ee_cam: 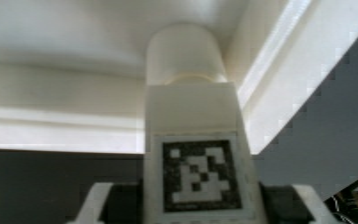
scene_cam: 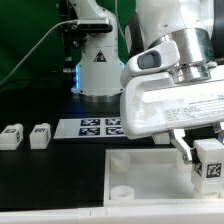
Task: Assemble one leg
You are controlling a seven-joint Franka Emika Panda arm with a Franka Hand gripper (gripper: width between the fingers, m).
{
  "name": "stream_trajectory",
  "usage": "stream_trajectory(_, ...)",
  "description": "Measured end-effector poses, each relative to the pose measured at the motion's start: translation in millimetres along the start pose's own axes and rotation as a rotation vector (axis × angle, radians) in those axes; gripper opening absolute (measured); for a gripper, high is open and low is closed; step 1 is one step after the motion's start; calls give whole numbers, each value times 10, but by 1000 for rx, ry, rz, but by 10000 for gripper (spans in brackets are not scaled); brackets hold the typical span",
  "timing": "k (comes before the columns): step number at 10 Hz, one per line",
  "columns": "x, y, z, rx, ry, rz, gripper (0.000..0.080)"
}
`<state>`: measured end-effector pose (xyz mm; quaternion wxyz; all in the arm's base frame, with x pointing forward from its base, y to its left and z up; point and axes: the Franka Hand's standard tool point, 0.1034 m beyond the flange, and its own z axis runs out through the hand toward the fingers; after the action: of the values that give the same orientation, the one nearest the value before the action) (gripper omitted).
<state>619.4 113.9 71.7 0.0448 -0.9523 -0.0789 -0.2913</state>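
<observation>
Nearest the wrist camera: two fingers (ee_cam: 105,205) pressed against opposite sides of the leg (ee_cam: 194,110), gripper (ee_cam: 199,208) clenched on it at the end carrying the black-and-white tag (ee_cam: 201,172). Past the tag, a white round socket in the corner of the large white panel (ee_cam: 60,100), with the leg's end at it. Impossible to judge whether leg and panel touch. Alongside the panel, a strip of dark table (ee_cam: 327,130).

Less grip detail in the exterior view: only the gripper (scene_cam: 203,152) under its bulky white housing, holding the leg (scene_cam: 210,162) tag-outward over the panel (scene_cam: 140,175) at the exterior view's right edge. Seen only from here: a spare leg (scene_cam: 12,136) and a second spare leg (scene_cam: 40,135) just beside it, both at the exterior view's left and well apart from the panel. Slightly farther back, the marker board (scene_cam: 95,127), lying flat.

Underneath everything, a black table (scene_cam: 50,185). Behind the marker board, the white robot base (scene_cam: 100,65) with a blue light (scene_cam: 75,75) on its side. Farthest back, a green backdrop (scene_cam: 25,40).
</observation>
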Motion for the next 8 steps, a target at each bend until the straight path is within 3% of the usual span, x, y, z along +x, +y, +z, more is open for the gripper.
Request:
stream_trajectory(1, 0, 1, 0, 0, 0, 0, 294)
stream_trajectory(2, -1, 1, 0, 0, 0, 0, 407)
stream_trajectory(3, -1, 1, 0, 0, 0, 0, 407)
stream_trajectory(5, -1, 1, 0, 0, 0, 0, 627)
stream_trajectory(8, -1, 1, 0, 0, 0, 0, 648)
